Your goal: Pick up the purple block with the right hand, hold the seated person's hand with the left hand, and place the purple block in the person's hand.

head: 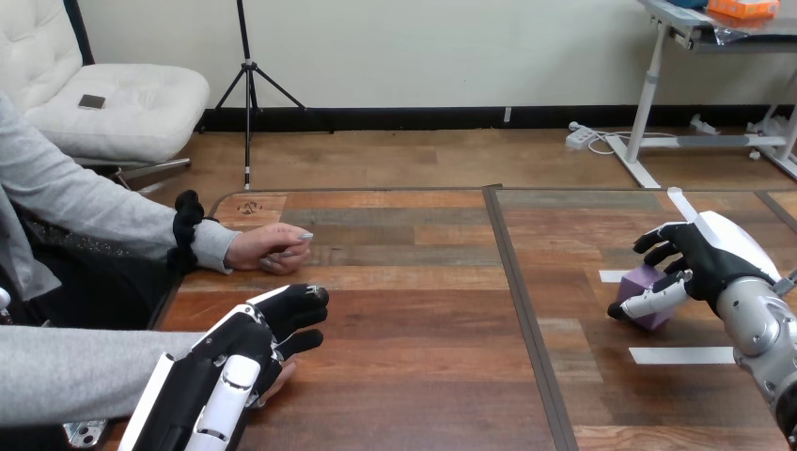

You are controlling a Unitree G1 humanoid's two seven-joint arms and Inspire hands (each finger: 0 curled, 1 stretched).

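The purple block [639, 285] is at the table's right side, next to a white tape strip. My right hand [707, 258] is on it: the thumb crosses its front face and the curled fingers reach over its top. I cannot tell whether the block still touches the table. At the lower left, my left hand [240, 352] lies over the person's hand [281, 378], whose fingertips peek out from under its right edge. That arm's grey sleeve comes in from the left edge.
The person's other hand [271, 249] rests loosely closed on the table at the far left. Two white tape strips [681, 355] lie near the block. A dark seam [522, 310] runs down the table [414, 319] between my two hands.
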